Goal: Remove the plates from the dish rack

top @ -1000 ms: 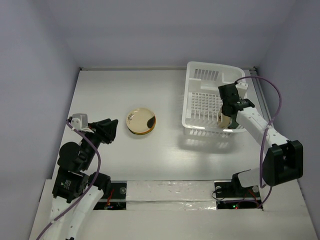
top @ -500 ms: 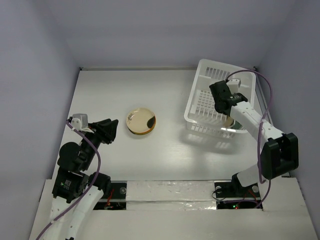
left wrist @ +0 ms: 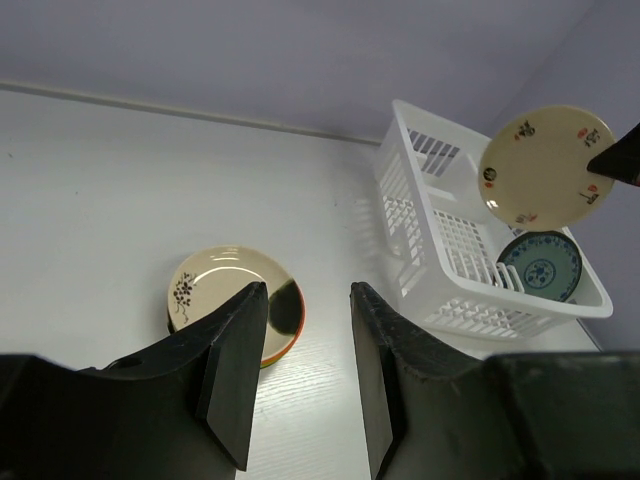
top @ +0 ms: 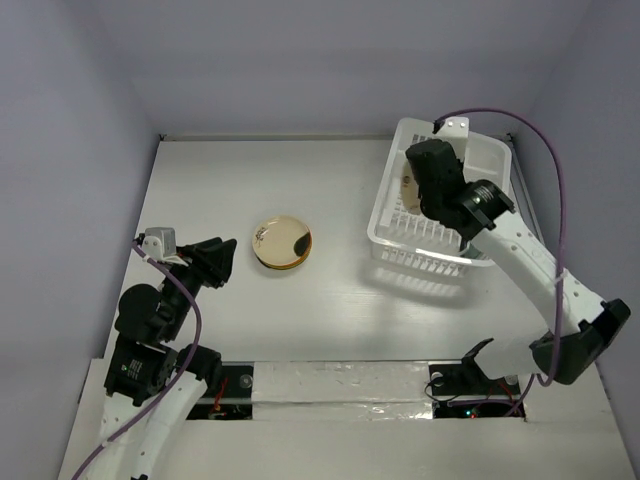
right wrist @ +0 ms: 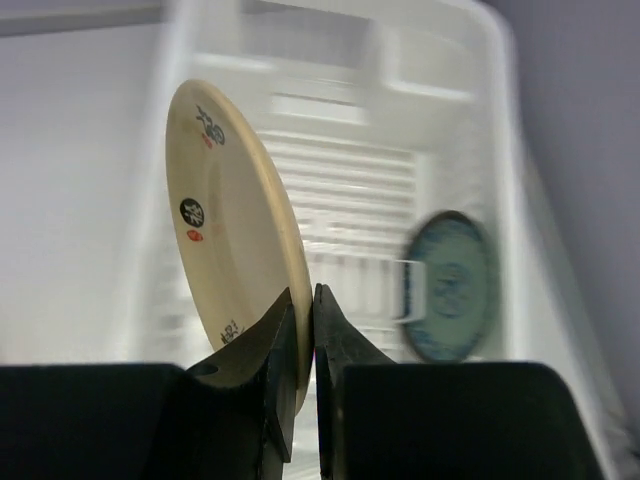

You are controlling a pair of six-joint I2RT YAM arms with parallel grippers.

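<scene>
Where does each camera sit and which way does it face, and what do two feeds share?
Top external: above and behind the bases, looking down on the table; left arm, right arm, white slotted plastic dish rack and a stack of round plates show.
Left wrist: low at left, facing across toward the rack; the open left gripper frames the stack.
Right wrist: above the rack, looking in; the right gripper pinches a cream round plate's rim.
Shared: both wrist views show that plate, plus a patterned teal-blue plate inside the rack.
</scene>
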